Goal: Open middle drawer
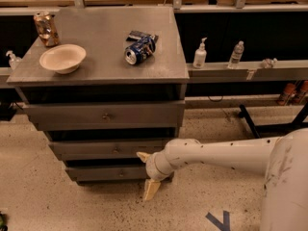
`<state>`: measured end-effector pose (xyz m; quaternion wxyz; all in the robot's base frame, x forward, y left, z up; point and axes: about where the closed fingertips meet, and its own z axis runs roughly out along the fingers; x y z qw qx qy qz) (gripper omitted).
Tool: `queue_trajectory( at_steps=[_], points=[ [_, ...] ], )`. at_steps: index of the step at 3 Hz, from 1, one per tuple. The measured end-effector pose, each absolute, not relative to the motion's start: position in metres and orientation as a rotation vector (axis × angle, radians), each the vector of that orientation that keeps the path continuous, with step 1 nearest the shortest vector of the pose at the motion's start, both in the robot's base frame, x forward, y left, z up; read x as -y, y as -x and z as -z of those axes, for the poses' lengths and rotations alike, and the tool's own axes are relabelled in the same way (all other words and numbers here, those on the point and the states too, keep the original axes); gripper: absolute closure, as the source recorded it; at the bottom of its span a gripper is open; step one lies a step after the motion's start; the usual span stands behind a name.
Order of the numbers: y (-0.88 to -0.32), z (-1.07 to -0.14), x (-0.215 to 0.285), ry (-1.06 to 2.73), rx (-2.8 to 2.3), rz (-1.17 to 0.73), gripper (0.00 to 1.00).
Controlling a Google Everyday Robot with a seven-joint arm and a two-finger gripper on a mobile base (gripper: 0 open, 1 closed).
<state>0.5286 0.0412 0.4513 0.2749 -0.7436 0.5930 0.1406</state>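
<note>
Clearly approach step: gripper (147,173), fingers spread wide, hung right of middle drawer (91,149) (unopened); next needed reaching its knob (115,149).

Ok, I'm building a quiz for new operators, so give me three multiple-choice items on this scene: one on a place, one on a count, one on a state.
1. Where is the gripper? A) above the cabinet B) before its lower drawers, right of their knobs C) left of the cabinet
2. How many drawers are there? A) two B) three C) four
3. How does the blue can lie? A) upright B) crushed flat C) on its side
Key: 1B, it sits open by the middle drawer's right end; 2B, three knobbed fronts show; 3C, its round end faces the camera.
</note>
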Motion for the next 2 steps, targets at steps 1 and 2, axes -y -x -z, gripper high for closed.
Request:
queue_trajectory(
  at_steps=[1,2],
  points=[
    [-0.529,-0.452,-0.041,2.002,-1.589,-0.371,0.00],
    [-0.546,-0.451,-0.041,1.992,-1.537,-0.277,0.00]
  ],
)
